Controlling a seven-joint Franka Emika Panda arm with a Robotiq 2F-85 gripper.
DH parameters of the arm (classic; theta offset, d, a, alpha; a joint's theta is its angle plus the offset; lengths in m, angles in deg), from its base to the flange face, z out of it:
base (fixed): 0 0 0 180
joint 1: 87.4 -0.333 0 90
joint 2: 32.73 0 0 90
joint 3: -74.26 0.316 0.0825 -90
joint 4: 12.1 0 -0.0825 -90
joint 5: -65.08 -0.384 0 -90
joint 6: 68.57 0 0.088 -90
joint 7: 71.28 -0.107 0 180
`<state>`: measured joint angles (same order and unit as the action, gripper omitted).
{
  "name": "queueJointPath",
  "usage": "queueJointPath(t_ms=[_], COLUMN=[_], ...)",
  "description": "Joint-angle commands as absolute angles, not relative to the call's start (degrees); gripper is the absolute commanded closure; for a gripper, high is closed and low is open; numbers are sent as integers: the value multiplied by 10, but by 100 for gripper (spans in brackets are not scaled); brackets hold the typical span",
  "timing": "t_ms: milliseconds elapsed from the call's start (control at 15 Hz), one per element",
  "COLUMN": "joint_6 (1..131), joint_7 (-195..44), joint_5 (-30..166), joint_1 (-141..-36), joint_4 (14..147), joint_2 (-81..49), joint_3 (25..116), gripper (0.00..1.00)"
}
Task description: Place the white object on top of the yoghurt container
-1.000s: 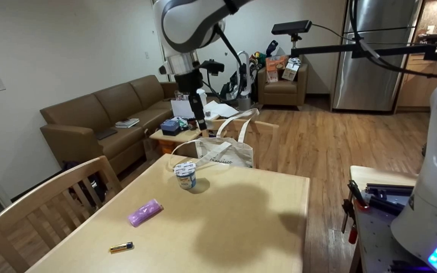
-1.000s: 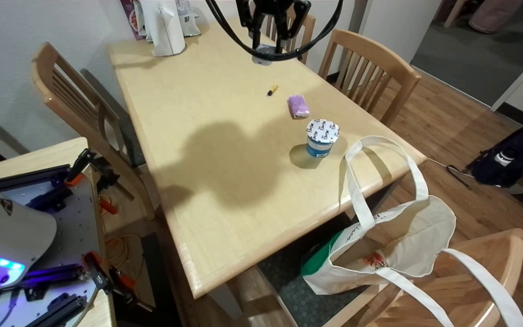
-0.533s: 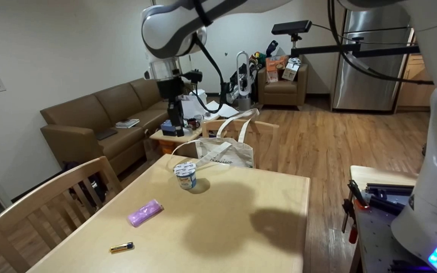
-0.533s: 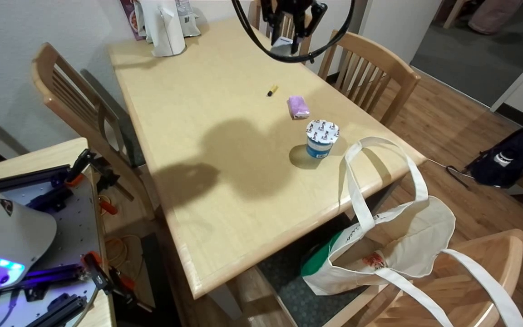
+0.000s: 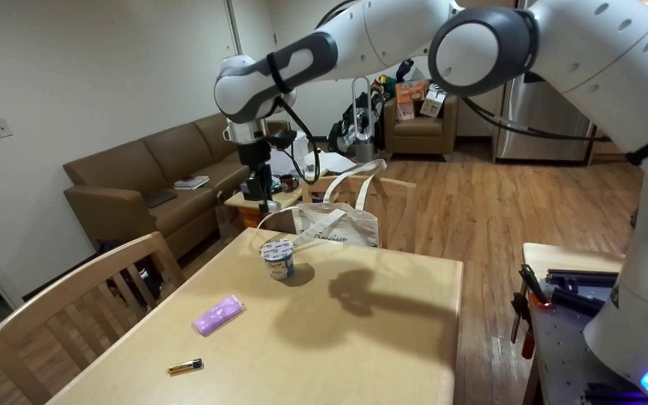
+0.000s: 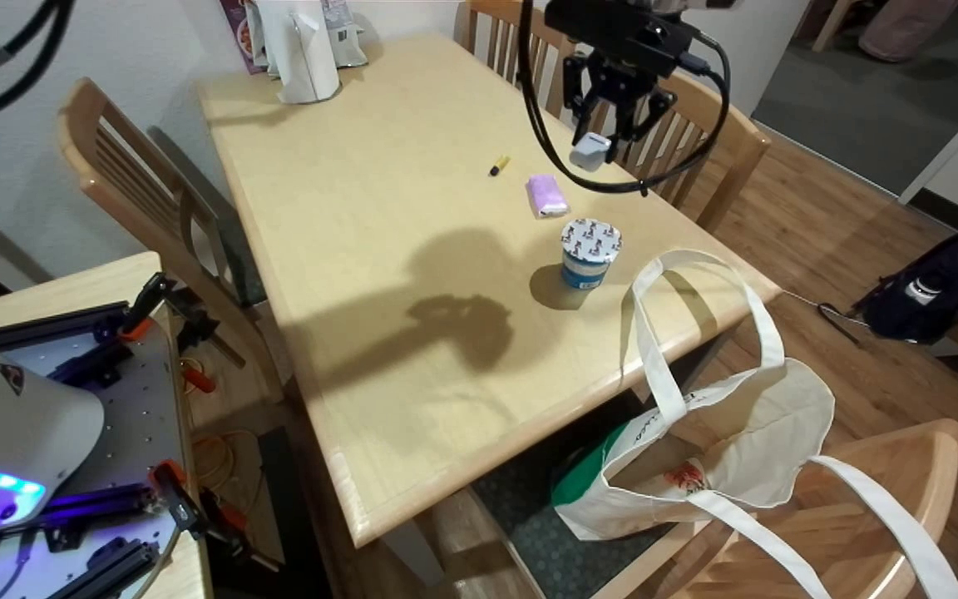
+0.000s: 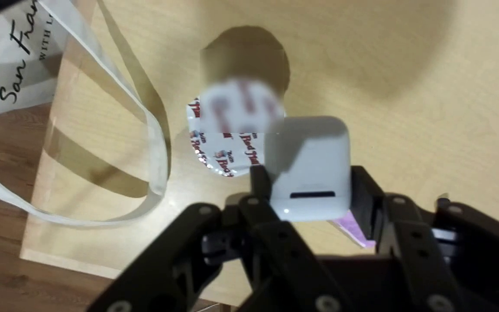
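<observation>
The white object (image 7: 314,167) is a small rounded white case with a dark slot. My gripper (image 7: 309,186) is shut on it, with one black finger on each side. In both exterior views the gripper (image 5: 266,203) (image 6: 600,143) holds the white object (image 6: 590,153) in the air, above table height. The yoghurt container (image 5: 279,263) (image 6: 589,256) stands upright on the table with a white printed lid. In the wrist view its lid (image 7: 228,151) lies left of the white object, which hides the lid's right edge. The white object is apart from the lid in an exterior view.
A purple packet (image 5: 218,316) (image 6: 546,195) and a battery (image 5: 185,367) (image 6: 500,165) lie on the table (image 6: 346,183). A tote bag (image 5: 342,226) (image 6: 745,433) hangs by the table edge. Its strap (image 7: 158,160) loops onto the table beside the cup.
My gripper, holding the white object, has come lower and closer to the yoghurt container. The arm has stretched out over the table. The container, packet and battery have not moved.
</observation>
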<state>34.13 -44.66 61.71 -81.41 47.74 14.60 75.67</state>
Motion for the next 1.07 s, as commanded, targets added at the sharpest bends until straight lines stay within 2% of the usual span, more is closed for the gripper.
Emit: queueJointPath(t_ms=[0,133,200,267,333,400,1000], joint_6=[283,253,296,294,294,294,213], joint_7=[-451,-424,-443,-442,-442,-442,-433], joint_5=[611,610,617,617,617,617,614], joint_1=[-780,-756,-777,-771,-769,-770,-770], joint_4=[339,288,373,362,363,363,356], joint_2=[247,289,236,249,252,251,255], joint_3=[763,767,757,757,756,756,760], gripper=[77,77,77,52,52,77,77])
